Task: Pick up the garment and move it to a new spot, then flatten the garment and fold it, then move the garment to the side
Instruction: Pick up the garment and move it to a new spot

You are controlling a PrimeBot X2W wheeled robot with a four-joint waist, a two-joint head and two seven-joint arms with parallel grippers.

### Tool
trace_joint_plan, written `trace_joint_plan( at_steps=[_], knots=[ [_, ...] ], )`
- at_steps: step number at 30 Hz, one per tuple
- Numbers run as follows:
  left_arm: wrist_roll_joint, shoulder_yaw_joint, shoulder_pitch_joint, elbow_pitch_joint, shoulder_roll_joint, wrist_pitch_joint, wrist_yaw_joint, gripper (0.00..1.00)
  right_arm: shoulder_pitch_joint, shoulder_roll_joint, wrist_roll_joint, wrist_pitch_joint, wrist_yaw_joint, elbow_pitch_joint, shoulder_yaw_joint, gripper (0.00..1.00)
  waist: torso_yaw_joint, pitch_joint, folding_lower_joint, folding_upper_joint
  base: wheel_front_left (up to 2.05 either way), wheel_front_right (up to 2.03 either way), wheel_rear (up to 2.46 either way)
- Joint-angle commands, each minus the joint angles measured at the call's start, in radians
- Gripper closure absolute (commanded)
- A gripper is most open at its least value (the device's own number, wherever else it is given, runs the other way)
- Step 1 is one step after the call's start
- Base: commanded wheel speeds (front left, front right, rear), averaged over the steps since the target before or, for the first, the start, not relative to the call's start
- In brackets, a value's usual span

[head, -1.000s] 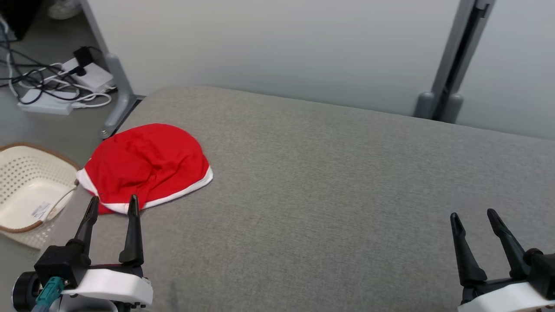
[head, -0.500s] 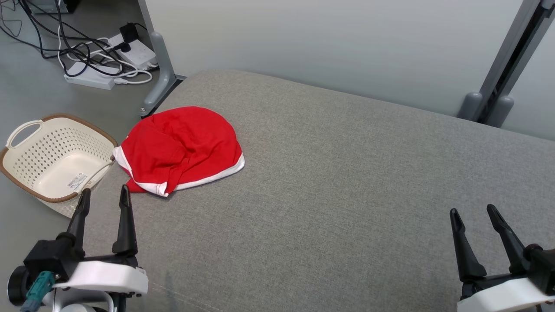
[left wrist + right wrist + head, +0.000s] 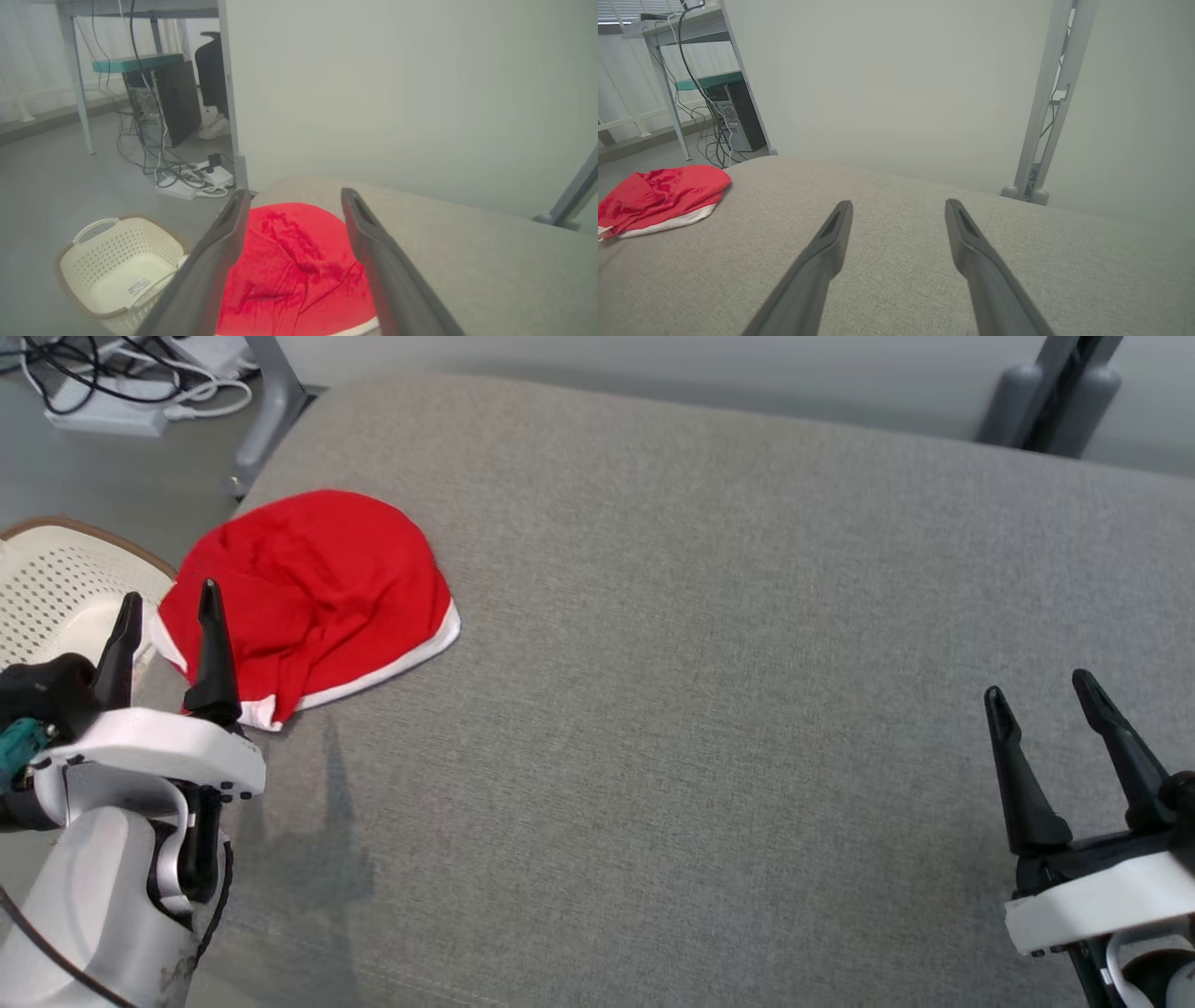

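Note:
The garment (image 3: 317,588) is a crumpled red cloth with a white hem, lying bunched near the far left corner of the grey padded surface (image 3: 709,663). My left gripper (image 3: 168,602) is open, raised at the garment's left near edge, with nothing between its fingers. Seen from the left wrist, the garment (image 3: 294,261) lies straight ahead between and beyond the two open fingers. Over the near right part of the surface my right gripper (image 3: 1038,693) stands open and empty, far from the cloth. From the right wrist the garment (image 3: 658,196) appears at the far left.
A cream perforated basket (image 3: 47,588) sits on the floor just left of the surface, also in the left wrist view as the basket (image 3: 117,266). Power strips and cables (image 3: 131,383) lie on the floor beyond. A pale wall and grey posts (image 3: 1046,383) bound the far side.
The head camera has shifted, so the whole picture moved. My left gripper has come forward, its fingertips now level with the garment's left edge. The garment lies as before.

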Motion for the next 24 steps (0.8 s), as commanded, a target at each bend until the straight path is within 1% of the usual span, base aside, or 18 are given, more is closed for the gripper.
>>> trace_joint_plan(
  at_steps=[1, 5, 6, 10, 14, 15, 16, 17, 21, 24],
  knots=[
    [-0.023, -0.002, -0.064, 0.119, -0.009, 0.014, -0.029, 0.00, -0.027, -0.013, 0.002, 0.006, 0.000, -0.009, -0.002, 0.00, -0.064, 0.116, 0.0000, -0.0001, 0.00, 0.00, 0.00],
    [-0.059, -0.001, -0.148, 0.346, -0.027, 0.031, -0.079, 0.00, -0.054, -0.026, 0.009, 0.003, 0.000, -0.007, -0.004, 0.00, -0.091, 0.175, 0.0000, -0.0001, 0.00, 0.00, 0.00],
    [-0.059, -0.001, -0.148, 0.346, -0.027, 0.031, -0.079, 0.00, -0.054, -0.026, 0.009, 0.003, 0.000, -0.007, -0.004, 0.00, -0.091, 0.175, 0.0000, -0.0001, 0.00, 0.00, 0.00],
    [-0.094, 0.012, -0.204, 0.542, -0.040, 0.050, -0.110, 0.00, -0.074, -0.035, 0.012, -0.006, 0.000, -0.005, -0.006, 0.00, -0.103, 0.210, 0.0000, -0.0001, 0.00, 0.00, 0.00],
    [-0.119, 0.025, -0.243, 0.679, -0.047, 0.047, -0.139, 0.00, -0.085, -0.039, 0.016, -0.011, 0.000, 0.001, -0.009, 0.00, -0.103, 0.224, 0.0000, -0.0001, 0.00, 0.00, 0.00],
    [-0.124, 0.025, -0.253, 0.702, -0.051, 0.039, -0.148, 0.50, -0.088, -0.041, 0.016, -0.011, 0.000, 0.003, -0.011, 0.00, -0.101, 0.226, 0.0000, -0.0001, 0.00, 0.00, 0.00],
    [-0.127, 0.026, -0.262, 0.721, -0.052, 0.032, -0.157, 0.92, -0.089, -0.042, 0.016, -0.010, 0.000, 0.003, -0.012, 0.00, -0.099, 0.226, 0.0000, -0.0001, 0.00, 0.00, 0.00],
    [-0.128, 0.027, -0.271, 0.738, -0.051, 0.022, -0.165, 1.00, -0.090, -0.043, 0.016, -0.010, 0.000, 0.004, -0.014, 0.00, -0.097, 0.226, 0.0000, -0.0001, 0.00, 0.00, 0.00],
    [-0.116, 0.031, -0.305, 0.768, -0.039, -0.032, -0.183, 1.00, -0.086, -0.042, 0.016, -0.011, 0.000, 0.015, -0.020, 0.00, -0.088, 0.210, 0.0000, -0.0001, 0.00, 0.00, 0.00],
    [-0.099, 0.040, -0.325, 0.742, -0.016, -0.056, -0.178, 1.00, -0.077, -0.036, 0.018, -0.016, 0.000, 0.022, -0.026, 0.00, -0.084, 0.180, 0.0000, -0.0001, 0.00, 0.00, 0.00]
  ],
)
